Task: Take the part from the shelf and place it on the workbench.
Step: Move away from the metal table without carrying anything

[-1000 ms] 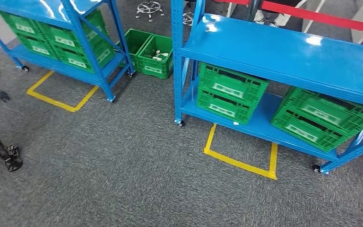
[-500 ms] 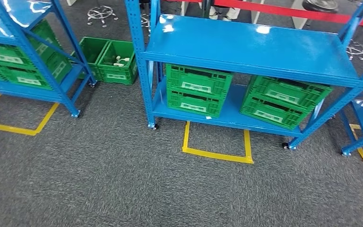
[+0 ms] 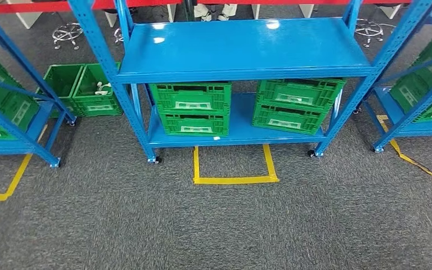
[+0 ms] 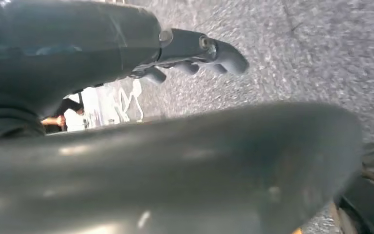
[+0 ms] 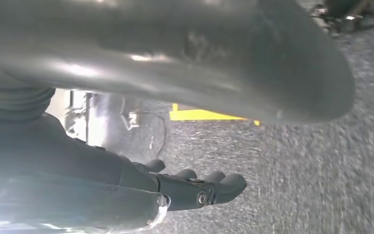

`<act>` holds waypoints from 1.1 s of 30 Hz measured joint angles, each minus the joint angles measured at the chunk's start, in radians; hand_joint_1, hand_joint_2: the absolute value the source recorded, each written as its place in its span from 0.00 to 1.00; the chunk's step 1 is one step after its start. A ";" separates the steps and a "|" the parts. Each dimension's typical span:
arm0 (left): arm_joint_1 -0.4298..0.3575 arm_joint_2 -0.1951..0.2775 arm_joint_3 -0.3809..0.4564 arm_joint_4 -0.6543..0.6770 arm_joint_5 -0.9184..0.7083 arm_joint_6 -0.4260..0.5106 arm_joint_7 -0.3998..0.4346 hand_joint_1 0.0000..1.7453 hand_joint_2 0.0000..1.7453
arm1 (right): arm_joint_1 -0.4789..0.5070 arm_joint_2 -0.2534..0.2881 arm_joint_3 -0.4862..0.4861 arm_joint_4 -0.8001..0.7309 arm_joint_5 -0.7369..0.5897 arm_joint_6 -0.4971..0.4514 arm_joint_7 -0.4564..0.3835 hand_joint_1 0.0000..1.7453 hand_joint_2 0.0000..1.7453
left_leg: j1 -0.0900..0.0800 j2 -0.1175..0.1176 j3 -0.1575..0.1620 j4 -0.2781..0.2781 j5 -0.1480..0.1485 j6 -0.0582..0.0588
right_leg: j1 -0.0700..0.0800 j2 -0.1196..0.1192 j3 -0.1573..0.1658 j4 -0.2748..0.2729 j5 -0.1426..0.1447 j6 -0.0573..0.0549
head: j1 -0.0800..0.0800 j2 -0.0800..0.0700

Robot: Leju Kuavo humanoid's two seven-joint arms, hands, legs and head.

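Observation:
A blue wheeled shelf (image 3: 247,48) stands straight ahead in the head view, its top board bare. On its lower board sit two stacks of green crates, one at the left (image 3: 190,107) and one at the right (image 3: 295,104); what they contain is hidden. Small white parts (image 3: 102,87) lie in a green crate on the floor (image 3: 93,98) to the left of the shelf. My left hand (image 4: 195,53) hangs over the grey carpet with its fingers loosely apart and nothing in them. My right hand (image 5: 195,187) hangs the same way, holding nothing.
A yellow tape square (image 3: 233,180) marks the carpet in front of the shelf. More blue shelves with green crates stand at the left (image 3: 5,112) and right (image 3: 422,84). A red barrier (image 3: 22,7), stool bases (image 3: 67,32) and a person's shoes (image 3: 214,11) lie behind.
The whole view has swung round: the shelf with two crate stacks, earlier at the right and skewed, now stands centred and square ahead. Nothing on the shelves has moved.

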 joint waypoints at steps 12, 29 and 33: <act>-0.001 0.003 -0.003 0.000 0.007 0.000 0.002 0.00 0.00 | 0.004 0.003 -0.001 0.000 0.007 0.005 -0.004 0.00 1.00 | -0.017 -0.007 0.026 -0.185 0.158 0.033 | 0.005 0.045 0.029 0.007 -0.032 0.019 | -0.001 0.000; -0.002 0.002 -0.006 0.000 0.010 0.000 -0.002 0.00 0.00 | 0.003 0.002 -0.001 0.000 0.009 0.004 0.003 0.00 1.00 | -0.023 -0.006 0.032 -0.184 0.150 0.047 | 0.000 0.045 0.038 -0.003 -0.034 0.031 | 0.000 0.000; -0.002 0.001 -0.006 0.000 0.010 0.000 -0.002 0.00 0.00 | 0.003 0.002 -0.001 0.000 0.009 0.004 0.003 0.00 1.00 | -0.023 -0.006 0.032 -0.184 0.150 0.047 | 0.000 0.045 0.038 -0.003 -0.034 0.031 | 0.000 0.000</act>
